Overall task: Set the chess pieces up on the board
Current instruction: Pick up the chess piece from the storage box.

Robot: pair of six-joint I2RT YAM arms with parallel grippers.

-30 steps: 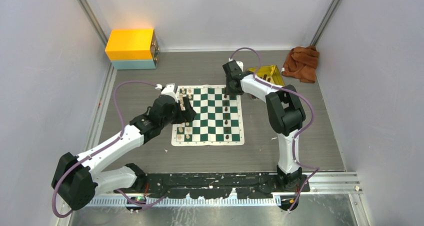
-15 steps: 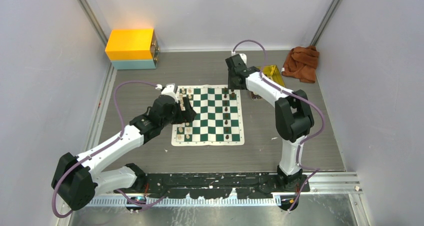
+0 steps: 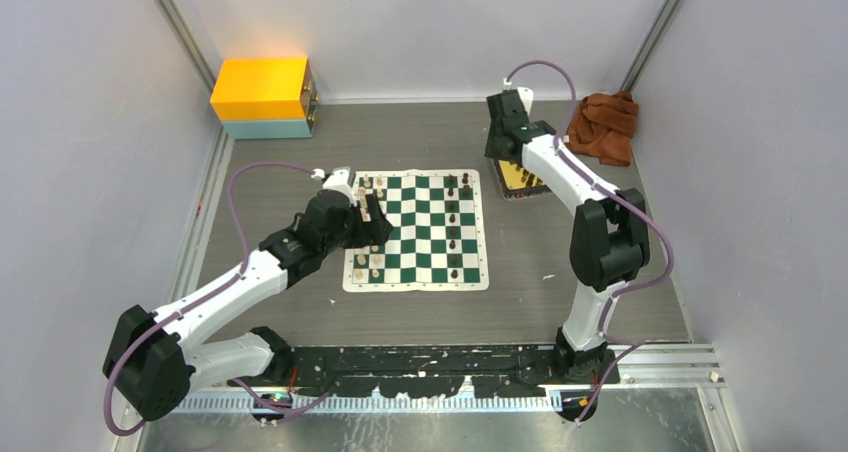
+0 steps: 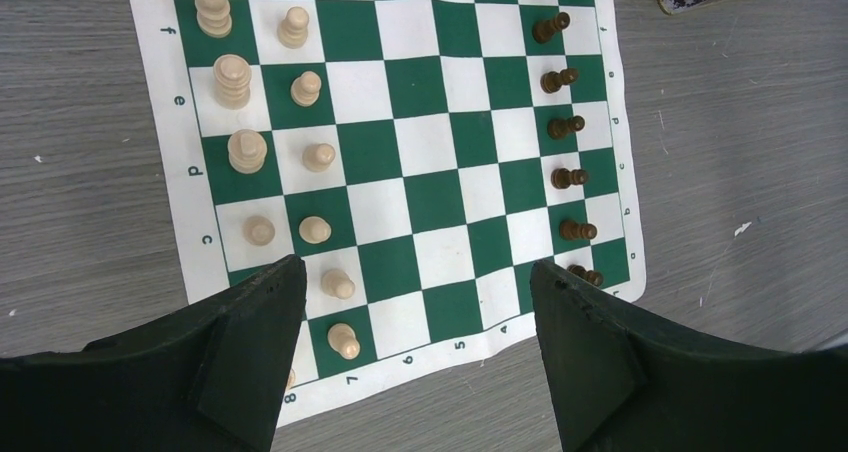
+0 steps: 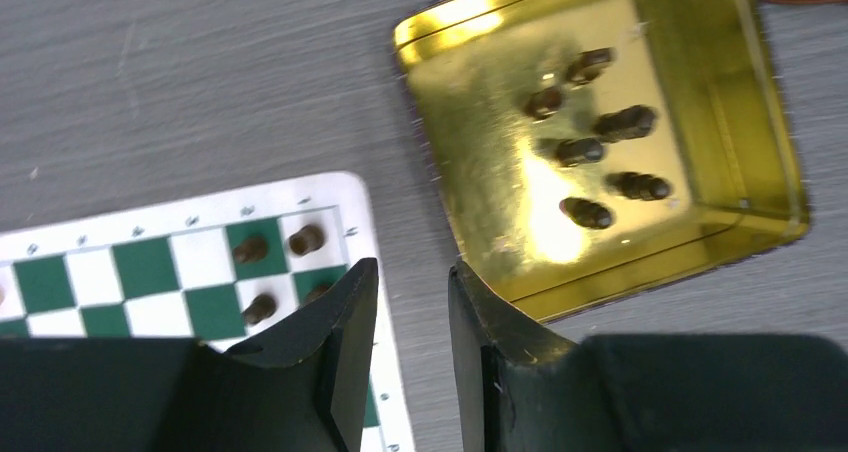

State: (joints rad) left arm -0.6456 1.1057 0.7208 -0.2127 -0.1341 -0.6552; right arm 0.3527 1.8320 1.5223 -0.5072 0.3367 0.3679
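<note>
The green-and-white board [image 3: 420,234] lies mid-table. Cream chess pieces [image 4: 305,88] stand in two columns along its left side, and dark ones [image 4: 565,127] line its right side. Several more dark pieces [image 5: 580,152] lie in the gold tray [image 5: 720,92] to the right of the board. My left gripper [image 4: 415,267] hovers over the board's left part, jaws wide open and empty. My right gripper [image 5: 412,264] hangs above the bare table between the board's corner [image 5: 340,197] and the tray, open by a narrow gap with nothing in it.
A yellow and pale blue box [image 3: 262,97] sits at the back left. A rust-brown cloth [image 3: 603,122] lies at the back right, just beyond the tray [image 3: 527,184]. Grey walls close in on both sides.
My right arm has swung right, from above the board's far right corner to the gold tray. The left arm has stayed put.
</note>
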